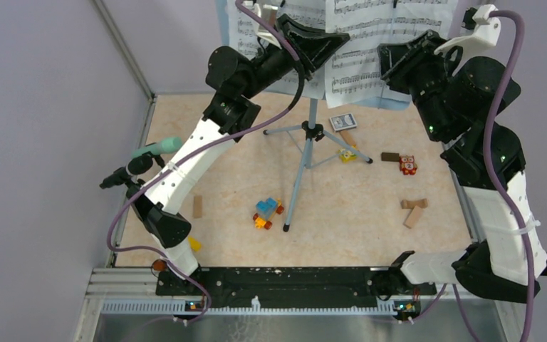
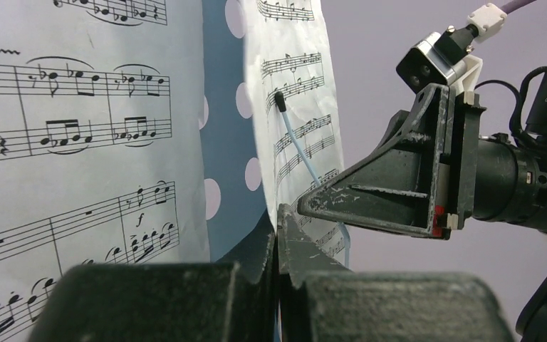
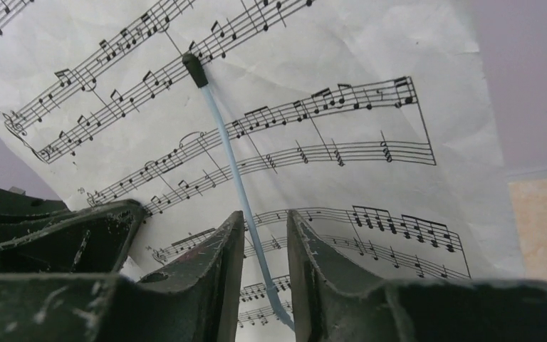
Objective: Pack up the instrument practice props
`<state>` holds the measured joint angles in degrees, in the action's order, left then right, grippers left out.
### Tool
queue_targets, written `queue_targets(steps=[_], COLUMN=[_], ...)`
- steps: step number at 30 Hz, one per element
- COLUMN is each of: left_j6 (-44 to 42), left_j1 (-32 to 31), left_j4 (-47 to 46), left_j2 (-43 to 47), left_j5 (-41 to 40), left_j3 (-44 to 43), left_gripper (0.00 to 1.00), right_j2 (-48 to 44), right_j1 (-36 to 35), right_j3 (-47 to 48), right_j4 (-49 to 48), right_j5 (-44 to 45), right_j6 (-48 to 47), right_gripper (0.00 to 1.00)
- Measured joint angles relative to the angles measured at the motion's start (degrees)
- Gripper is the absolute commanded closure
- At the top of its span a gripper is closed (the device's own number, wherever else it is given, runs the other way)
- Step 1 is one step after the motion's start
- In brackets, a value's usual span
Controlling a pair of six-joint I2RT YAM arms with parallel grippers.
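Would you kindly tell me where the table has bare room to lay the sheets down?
The widest bare patch lies between the tripod's near leg and the wooden blocks. A smaller one lies between the left arm and the toy bricks. Behind the tripod it is crowded.

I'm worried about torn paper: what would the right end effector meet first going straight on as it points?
Probably the pale-blue retaining wire straight ahead, then the sheet-music page just behind it; depth is unclear.

Top external: high, behind the arm bases, looking down over the whole table (image 1: 356,214). Left and right wrist views: close up, facing the sheet-music pages (image 2: 78,142); both share one page's pale-blue clip wire (image 3: 224,142).
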<state>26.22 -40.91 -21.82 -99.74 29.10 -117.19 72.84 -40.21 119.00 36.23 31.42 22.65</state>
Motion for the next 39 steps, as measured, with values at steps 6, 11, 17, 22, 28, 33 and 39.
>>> queue_targets(steps=[6, 11, 17, 22, 28, 33, 39], left_j6=[-0.2, -0.3, -0.9, -1.3, -2.6, -5.5, -9.4], left_j1=[0.0, 0.0, 0.0, 0.2, 0.2, 0.2, 0.3], left_j4=[0.0, 0.0, 1.4, 2.5, 4.6, 7.9, 12.5], left_j2=[0.3, 0.9, 4.3, 7.8, 11.9, 20.1, 30.0], left_j5=[0.0, -0.9, -5.4, -8.9, -11.1, -14.4, -18.0], left_j3=[0.3, 1.6, 5.0, 7.4, 9.7, 17.5, 23.1], left_gripper=[1.00, 1.00, 1.00, 1.00, 1.00, 1.00, 1.00], right_j2=[-2.4, -4.8, -9.9, -10.3, -10.3, -10.4, -10.6], right_j1=[0.3, 0.3, 0.5, 0.6, 0.6, 0.6, 0.6], right_j3=[-4.5, -8.9, -19.3, -20.9, -21.1, -21.1, -21.1], right_j4=[-3.1, -7.3, -18.2, -21.3, -21.8, -21.7, -21.2], right_j5=[-3.7, -6.1, -8.0, -8.9, -8.8, -8.8, -9.2], right_j6=[-0.7, -3.3, -7.1, -9.2, -10.3, -10.7, -10.9], right_gripper=[1.00, 1.00, 1.00, 1.00, 0.97, 0.95, 0.68])
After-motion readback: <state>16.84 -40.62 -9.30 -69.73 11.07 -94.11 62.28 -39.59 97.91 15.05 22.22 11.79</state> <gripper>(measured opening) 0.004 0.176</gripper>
